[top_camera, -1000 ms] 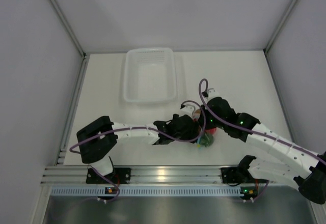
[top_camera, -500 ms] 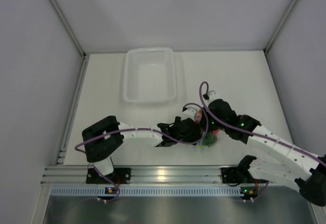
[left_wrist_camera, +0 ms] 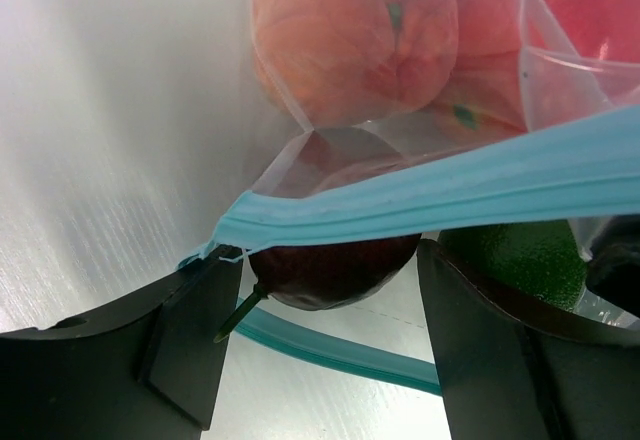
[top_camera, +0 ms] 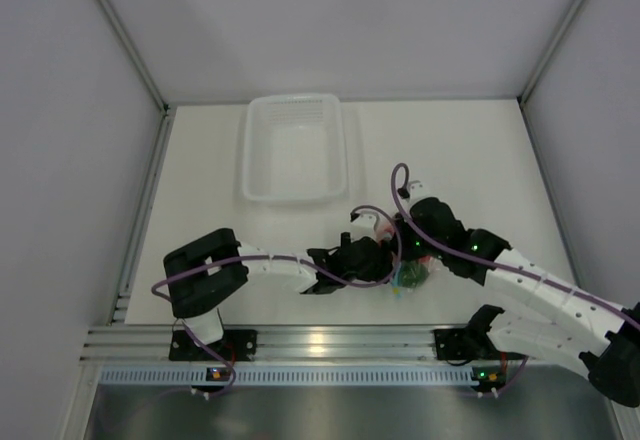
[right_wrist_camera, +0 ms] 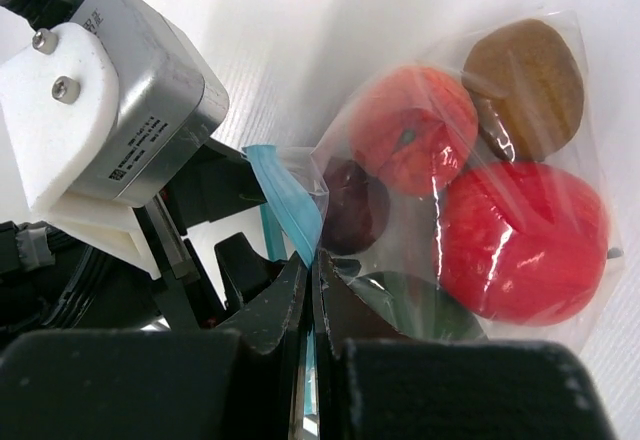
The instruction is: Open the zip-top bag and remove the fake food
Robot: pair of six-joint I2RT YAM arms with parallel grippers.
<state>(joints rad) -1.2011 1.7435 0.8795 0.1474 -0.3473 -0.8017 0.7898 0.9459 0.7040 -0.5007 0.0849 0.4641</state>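
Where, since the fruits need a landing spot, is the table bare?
Bare: table right of the tub to the wall, and between tub and left arm. Crowded: around the zip-top bag, where left claw and right claw meet.

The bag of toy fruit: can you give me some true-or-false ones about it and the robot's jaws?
1. The red fruit is inside the zip-top bag. True.
2. The zip strip is yellow. False: it is teal-blue.
3. The right gripper has its jaws pinched on the zip strip. True.
4. The left gripper has its jaws squeezed shut. False: they stand wide apart.
5. A fruit lies in the white tub. False: no fruit shows there.
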